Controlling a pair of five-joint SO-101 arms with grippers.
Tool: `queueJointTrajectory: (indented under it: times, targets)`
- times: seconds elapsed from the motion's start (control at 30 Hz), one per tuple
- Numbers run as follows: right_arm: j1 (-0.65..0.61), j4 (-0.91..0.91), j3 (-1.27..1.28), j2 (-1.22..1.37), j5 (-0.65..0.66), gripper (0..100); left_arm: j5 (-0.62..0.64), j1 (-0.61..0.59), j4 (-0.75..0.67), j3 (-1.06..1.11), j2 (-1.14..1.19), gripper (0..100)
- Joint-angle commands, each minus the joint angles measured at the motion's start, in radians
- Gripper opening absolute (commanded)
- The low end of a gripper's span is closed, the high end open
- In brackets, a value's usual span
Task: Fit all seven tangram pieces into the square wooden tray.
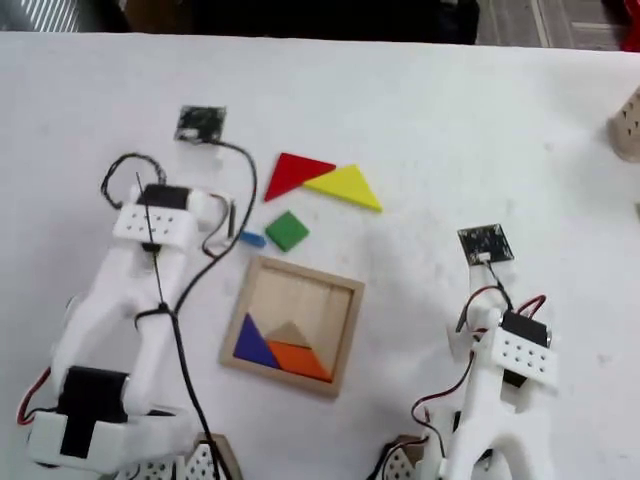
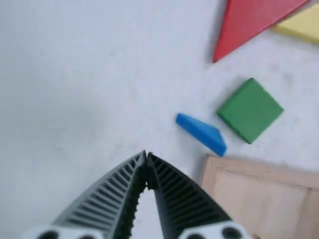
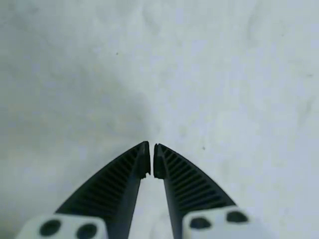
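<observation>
on the white worktop (image 1: 450, 120) the left arm (image 1: 130, 270) stands left of the square wooden tray (image 1: 347, 338) with its hand (image 2: 147, 157) pinched together, empty, over bare surface just left of the tray's far-left corner, and the right arm (image 1: 510, 370) stands well off to the right, its hand (image 3: 151, 149) also together on nothing. the tray holds a purple triangle (image 1: 253, 343) and an orange parallelogram (image 1: 300, 360) side by side along its near edge. beyond its far side lie a red triangle (image 1: 293, 172) touching a yellow triangle (image 1: 348, 186), nearer the tray a green square (image 1: 287, 230), and just left of that a small blue piece (image 1: 252, 239).
</observation>
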Motion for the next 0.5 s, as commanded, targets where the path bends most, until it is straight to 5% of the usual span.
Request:
queueJointTrajectory:
  times: [0.0, 0.13, 0.23, 0.33, 0.47]
  targets:
    - [-0.013, -0.012, -0.003, -0.015, 0.005, 1.7, -0.011, 0.137, 0.129, -0.209, 0.004, 3]
    - [-0.013, -0.01, -0.002, -0.016, 0.011, 1.7, -0.066, 0.262, 0.081, -0.23, 0.074, 5]
    - [-0.015, -0.01, -0.002, -0.015, 0.012, 1.7, -0.187, 0.325, 0.051, -0.253, 0.157, 17]
    - [-0.015, -0.01, -0.002, -0.015, 0.012, 1.7, -0.252, 0.337, 0.064, -0.324, 0.245, 27]
    - [-0.016, -0.008, -0.002, -0.015, 0.014, 1.7, -0.339, 0.297, 0.087, -0.462, 0.371, 28]
